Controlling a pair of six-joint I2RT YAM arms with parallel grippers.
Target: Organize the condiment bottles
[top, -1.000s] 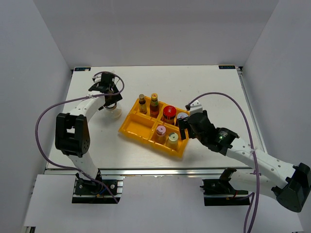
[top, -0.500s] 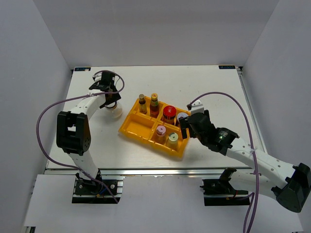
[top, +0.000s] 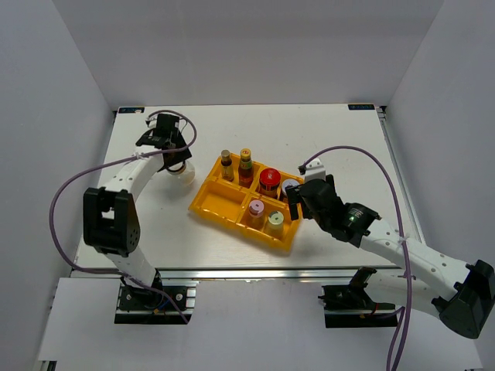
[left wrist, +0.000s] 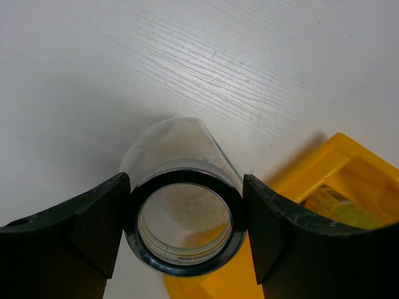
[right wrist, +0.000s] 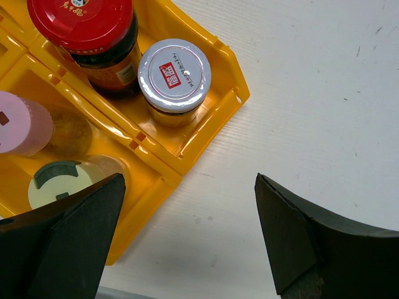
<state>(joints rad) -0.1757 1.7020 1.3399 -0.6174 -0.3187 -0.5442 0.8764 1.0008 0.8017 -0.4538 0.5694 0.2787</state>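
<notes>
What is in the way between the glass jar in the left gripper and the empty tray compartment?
Nothing visible. The glass jar, held in the left gripper, is just left of the yellow tray; only bare table lies between it and the empty near-left compartment.

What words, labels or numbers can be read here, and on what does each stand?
Silver-lidded jar: red label with white characters, too blurred to read.
Red-capped jar: gold characters at the cap's edge, cut off, unreadable.
No other text shows.

Left tool [left wrist: 185, 215] clamped on jar [left wrist: 177, 146], right tool [right wrist: 190, 205] agape
</notes>
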